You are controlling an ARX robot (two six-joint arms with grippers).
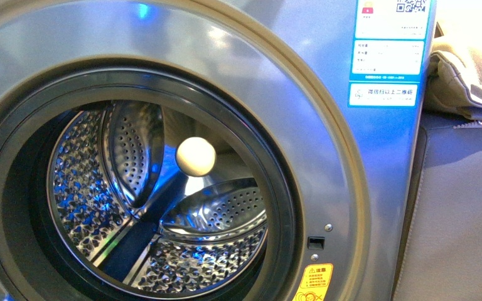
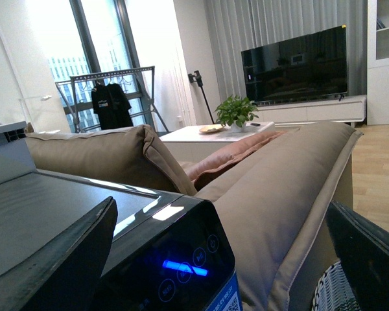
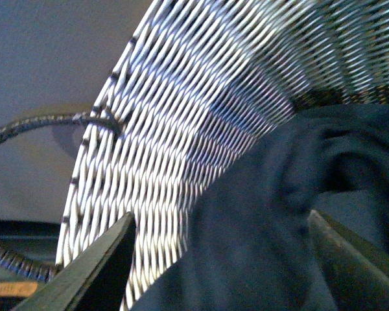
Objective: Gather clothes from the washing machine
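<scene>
Inside the woven basket (image 3: 181, 129), navy clothes (image 3: 259, 246) lie between the right tool's (image 3: 220, 259) wide-spread fingers.

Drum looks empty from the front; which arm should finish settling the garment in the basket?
Right. Its open gripper hangs over the navy clothes inside the woven basket; the left gripper faces the sofa.

The front view faced the washing machine (image 1: 326, 106) from very close, looking straight into its drum (image 1: 157, 207). The left wrist view looked from above the machine's top (image 2: 65, 214) across a sofa (image 2: 279, 188) into the room. The right wrist view sat close inside a woven basket (image 3: 181, 129), against dark clothes (image 3: 266, 227). The front and left wrist views shared the machine.
</scene>
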